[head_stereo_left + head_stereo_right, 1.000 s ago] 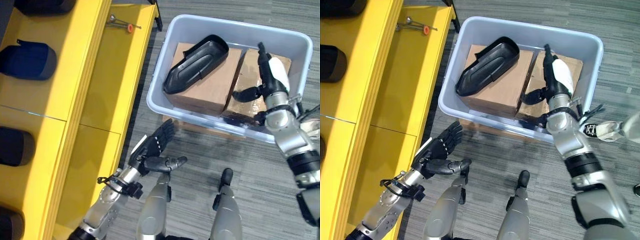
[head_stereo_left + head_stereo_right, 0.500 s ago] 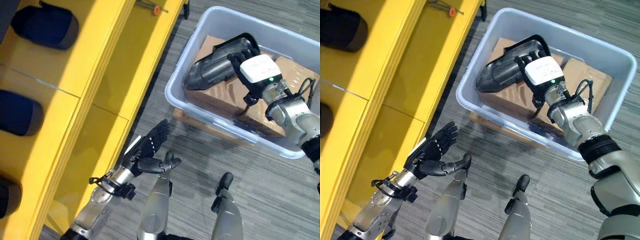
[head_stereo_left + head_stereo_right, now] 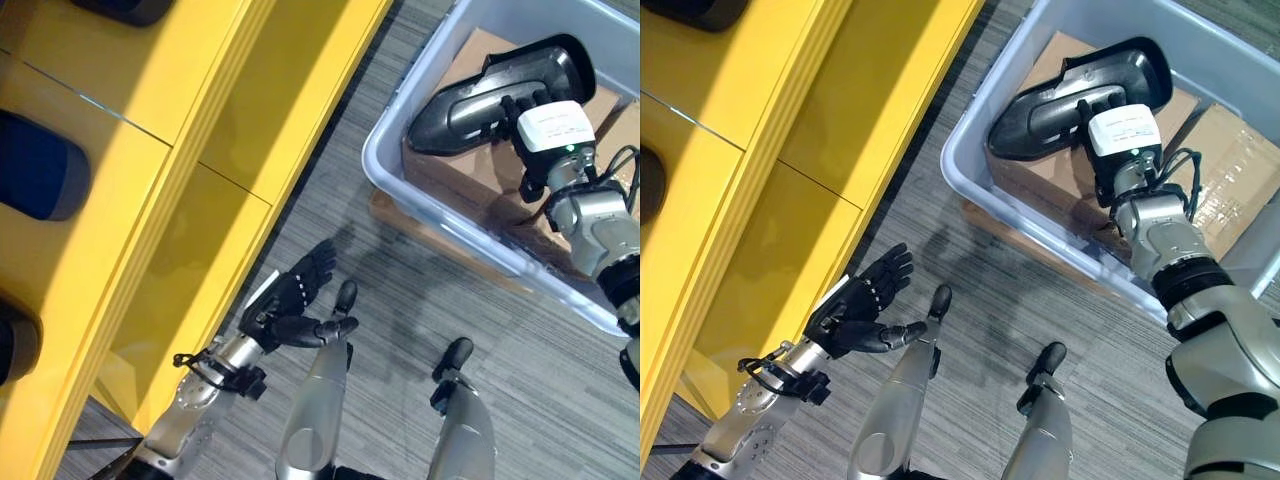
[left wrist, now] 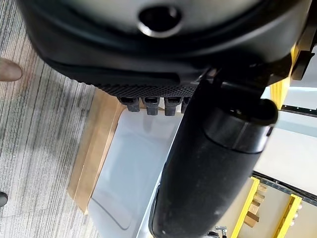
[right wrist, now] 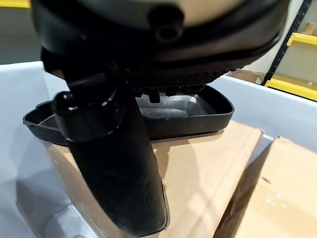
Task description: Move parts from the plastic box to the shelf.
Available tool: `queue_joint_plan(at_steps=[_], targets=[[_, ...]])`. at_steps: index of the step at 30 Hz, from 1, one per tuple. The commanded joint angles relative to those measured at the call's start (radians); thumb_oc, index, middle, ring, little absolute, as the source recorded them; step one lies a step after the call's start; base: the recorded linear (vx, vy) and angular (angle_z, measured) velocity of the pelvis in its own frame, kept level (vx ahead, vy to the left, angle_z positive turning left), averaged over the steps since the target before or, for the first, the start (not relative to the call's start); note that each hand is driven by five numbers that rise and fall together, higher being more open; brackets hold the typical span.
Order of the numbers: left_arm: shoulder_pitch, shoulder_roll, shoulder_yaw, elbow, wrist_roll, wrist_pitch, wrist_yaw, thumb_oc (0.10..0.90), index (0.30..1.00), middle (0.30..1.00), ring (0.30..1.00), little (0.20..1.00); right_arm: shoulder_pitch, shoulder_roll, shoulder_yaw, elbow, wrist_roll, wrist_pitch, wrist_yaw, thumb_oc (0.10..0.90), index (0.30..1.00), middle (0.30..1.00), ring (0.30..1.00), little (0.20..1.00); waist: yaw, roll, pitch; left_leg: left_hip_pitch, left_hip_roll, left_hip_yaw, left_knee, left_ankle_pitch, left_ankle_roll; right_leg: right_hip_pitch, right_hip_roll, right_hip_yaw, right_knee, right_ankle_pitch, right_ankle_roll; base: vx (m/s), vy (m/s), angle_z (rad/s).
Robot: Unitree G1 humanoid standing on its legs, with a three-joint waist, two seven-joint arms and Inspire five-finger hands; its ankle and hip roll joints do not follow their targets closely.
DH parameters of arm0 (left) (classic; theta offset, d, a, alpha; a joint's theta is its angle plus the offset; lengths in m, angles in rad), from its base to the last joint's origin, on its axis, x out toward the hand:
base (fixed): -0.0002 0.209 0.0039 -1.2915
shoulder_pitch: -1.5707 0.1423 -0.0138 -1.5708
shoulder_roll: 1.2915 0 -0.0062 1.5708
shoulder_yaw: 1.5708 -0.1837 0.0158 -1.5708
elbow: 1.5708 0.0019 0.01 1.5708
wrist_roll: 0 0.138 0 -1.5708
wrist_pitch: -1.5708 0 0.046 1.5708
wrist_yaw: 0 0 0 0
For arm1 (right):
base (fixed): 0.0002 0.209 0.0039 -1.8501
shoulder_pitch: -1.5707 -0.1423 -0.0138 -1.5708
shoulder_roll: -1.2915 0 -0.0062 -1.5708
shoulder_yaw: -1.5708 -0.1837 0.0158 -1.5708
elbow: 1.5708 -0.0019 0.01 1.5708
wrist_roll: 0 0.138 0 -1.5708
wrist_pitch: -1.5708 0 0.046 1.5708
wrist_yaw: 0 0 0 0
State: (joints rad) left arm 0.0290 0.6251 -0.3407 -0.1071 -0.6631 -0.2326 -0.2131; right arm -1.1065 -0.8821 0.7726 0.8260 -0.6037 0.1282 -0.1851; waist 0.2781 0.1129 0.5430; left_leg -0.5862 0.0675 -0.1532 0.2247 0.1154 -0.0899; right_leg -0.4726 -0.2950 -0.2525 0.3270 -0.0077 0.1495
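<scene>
A grey striped carpet floor (image 3: 400, 290) runs between a long yellow shelf (image 3: 150, 180) on the robot's left and a pale blue-grey plastic box (image 3: 395, 165) on its right. The box sits on a low wooden board (image 3: 400, 215). Dark rounded parts (image 3: 40, 165) lie in the shelf's compartments. Inside the box, two brown cardboard cartons (image 3: 1230, 170) stand side by side, and a black moulded plastic part (image 3: 1060, 105), shaped like a shallow tray, lies across the top of the nearer carton.

The right hand (image 3: 530, 110) reaches into the box and rests on the black part. In the right wrist view its fingers (image 5: 148, 96) curl over the part's rim and into its hollow, with the thumb (image 5: 119, 168) angled down outside the rim, but the hand does not grip the part, which still lies on the carton.

The left hand (image 3: 290, 305) hovers low over the carpet beside the shelf, fingers straight and spread, thumb out, holding nothing.
</scene>
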Motion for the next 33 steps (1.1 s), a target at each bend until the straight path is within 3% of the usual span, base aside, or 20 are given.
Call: queue_joint_plan(at_steps=[1,3,9,10,11,13,17,18,22,25,29,33], targets=[[0.009,0.0,0.015,-0.097,-0.013,-0.09,-0.011,0.9,1.0,1.0,1.0,1.0,-0.15,-0.049,0.041,0.045,0.065,0.089,-0.048,0.9,1.0,1.0,1.0,1.0,0.019,0.01,-0.023,0.003,-0.087,0.071,-0.045,-0.004,0.084,-0.024,0.112,0.007,0.151,-0.118,-0.077,0.0,0.0,0.0],[0.007,0.002,0.014,-0.1,-0.01,-0.088,-0.003,0.9,1.0,1.0,1.0,1.0,-0.165,-0.042,0.035,0.09,0.142,0.122,-0.014,0.9,1.0,1.0,1.0,1.0,0.022,0.01,-0.023,-0.019,-0.088,0.071,-0.043,-0.001,0.085,-0.04,0.117,0.004,0.155,-0.12,-0.079,0.0,0.0,0.0],[0.004,0.001,0.012,-0.111,0.002,-0.083,0.014,0.9,1.0,1.0,1.0,1.0,-0.178,-0.032,0.036,0.134,0.173,0.128,0.125,0.9,1.0,1.0,1.0,1.0,0.025,0.009,-0.023,-0.039,-0.09,0.069,-0.037,-0.003,0.084,-0.053,0.122,0.002,0.157,-0.123,-0.082,0.0,-0.015,0.0],[0.005,0.01,0.023,-0.124,0.007,-0.065,0.004,0.9,1.0,1.0,1.0,1.0,-0.166,-0.02,0.055,0.162,0.207,0.183,0.405,0.9,1.0,1.0,1.0,1.0,0.028,-0.002,-0.023,-0.039,-0.087,0.069,-0.035,-0.004,0.082,-0.047,0.126,-0.002,0.152,-0.123,-0.085,-0.01,-0.163,0.0],[0.008,0.014,0.033,-0.136,0.025,-0.054,-0.011,0.9,1.0,1.0,1.0,1.0,-0.15,-0.01,0.071,0.198,0.215,0.156,0.545,0.9,1.0,1.0,1.0,1.0,0.033,-0.011,-0.023,-0.033,-0.082,0.069,-0.04,-0.002,0.079,-0.038,0.13,-0.008,0.141,-0.117,-0.085,0.0,-0.246,0.02],[-0.001,0.023,0.041,-0.151,0.026,-0.032,-0.03,0.9,1.0,1.0,1.0,1.0,-0.12,0.024,0.063,0.263,0.386,0.13,0.559,0.9,1.0,1.0,1.0,1.0,0.044,-0.02,-0.023,-0.009,-0.081,0.064,-0.049,-0.003,0.082,-0.003,0.132,-0.011,0.11,-0.108,-0.082,-0.01,-0.221,0.04],[-0.006,0.028,0.059,-0.158,0.037,-0.015,-0.055,0.9,1.0,1.0,1.0,1.0,-0.117,0.056,0.026,0.283,0.429,0.115,0.635,0.9,1.0,1.0,1.0,1.0,0.05,-0.029,-0.023,0.021,-0.078,0.066,-0.065,0.0,0.079,0.037,0.133,-0.014,0.069,-0.095,-0.076,-0.04,-0.113,-0.08],[-0.003,0.035,0.082,-0.17,0.044,-0.009,-0.076,0.9,1.0,1.0,1.0,1.0,-0.099,0.043,0.007,0.207,0.449,0.078,0.678,0.9,1.0,1.0,1.0,1.0,0.043,-0.045,-0.023,0.032,-0.068,0.073,-0.078,0.023,0.079,0.064,0.142,-0.021,0.015,-0.053,-0.077,-0.1,-0.117,-0.02],[0.028,0.047,0.115,-0.185,0.008,0.013,-0.106,0.9,1.0,1.0,1.0,1.0,0.007,0.027,-0.073,0.006,0.525,0.163,0.654,0.9,1.0,1.0,1.0,1.0,0.016,-0.067,-0.023,0.09,-0.056,0.093,-0.095,0.015,0.075,0.12,0.153,0.002,-0.039,-0.033,-0.074,-0.04,-0.06,-0.14],[0.025,0.048,0.126,-0.181,-0.013,0.03,-0.119,0.9,1.0,1.0,1.0,1.0,0.073,0.036,-0.145,-0.064,0.508,0.183,0.573,0.9,1.0,1.0,1.0,1.0,-0.003,-0.075,-0.023,0.124,-0.052,0.103,-0.1,0.007,0.075,0.153,0.158,0.018,-0.061,-0.025,-0.07,-0.02,-0.025,-0.16],[-0.008,0.04,0.118,-0.162,-0.01,0.032,-0.121,0.9,1.0,1.0,1.0,1.0,0.128,0.099,-0.251,-0.06,0.695,0.276,0.44,0.9,1.0,1.0,1.0,1.0,-0.02,-0.07,-0.023,0.159,-0.05,0.118,-0.097,-0.009,0.076,0.184,0.157,0.035,-0.081,-0.022,-0.068,-0.01,-0.002,-0.16],[-0.031,0.027,0.117,-0.162,-0.01,0.052,-0.125,0.9,1.0,1.0,1.0,1.0,0.147,0.141,-0.328,-0.023,0.885,0.274,0.389,0.9,1.0,1.0,1.0,1.0,-0.024,-0.06,-0.023,0.172,-0.053,0.121,-0.093,-0.018,0.076,0.198,0.154,0.042,-0.089,-0.025,-0.069,0.0,0.002,-0.01]])
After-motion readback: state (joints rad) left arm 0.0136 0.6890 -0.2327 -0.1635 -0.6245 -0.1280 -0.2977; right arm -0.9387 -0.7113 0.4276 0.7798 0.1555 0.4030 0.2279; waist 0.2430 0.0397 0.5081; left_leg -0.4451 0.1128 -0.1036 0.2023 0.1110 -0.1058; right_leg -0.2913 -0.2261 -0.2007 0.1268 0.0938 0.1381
